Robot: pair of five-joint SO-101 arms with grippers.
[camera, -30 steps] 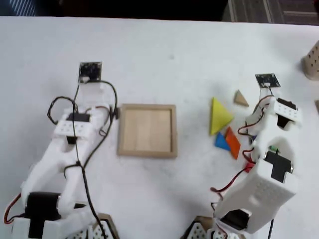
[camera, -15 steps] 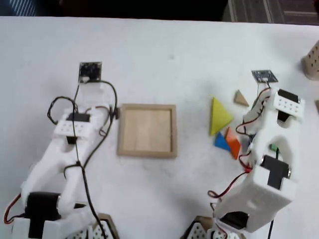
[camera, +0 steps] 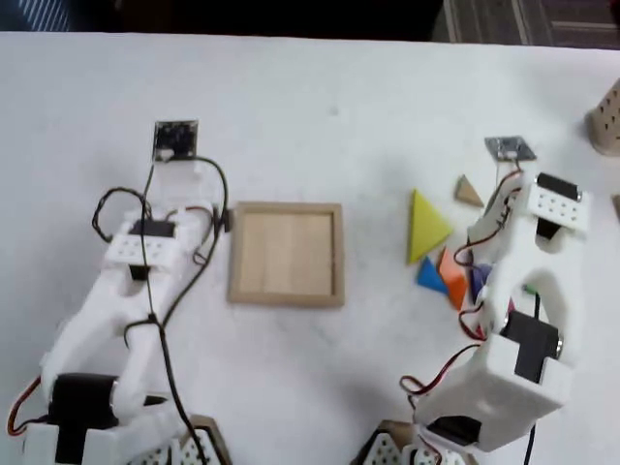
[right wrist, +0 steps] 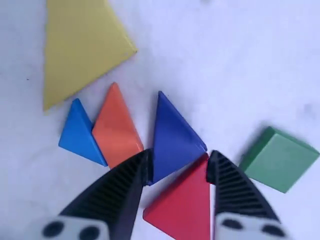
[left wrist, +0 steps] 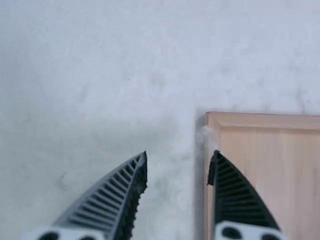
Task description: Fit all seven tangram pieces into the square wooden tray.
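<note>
The square wooden tray lies mid-table with nothing in it. My left gripper is open at the tray's left edge, one finger over the rim and one over bare table. To the right lie a yellow triangle, a tan triangle, a small blue triangle and an orange piece. My right gripper hangs open over the dark blue triangle and the red triangle. A green square sits beside them.
A tan perforated object stands at the table's far right edge. White table surface stretches behind the tray and between the tray and the pieces. Cables trail along both arms.
The right arm has pulled back slightly toward the near edge, so the dark blue triangle now shows beside the orange piece in the high view. The left arm has not moved.
</note>
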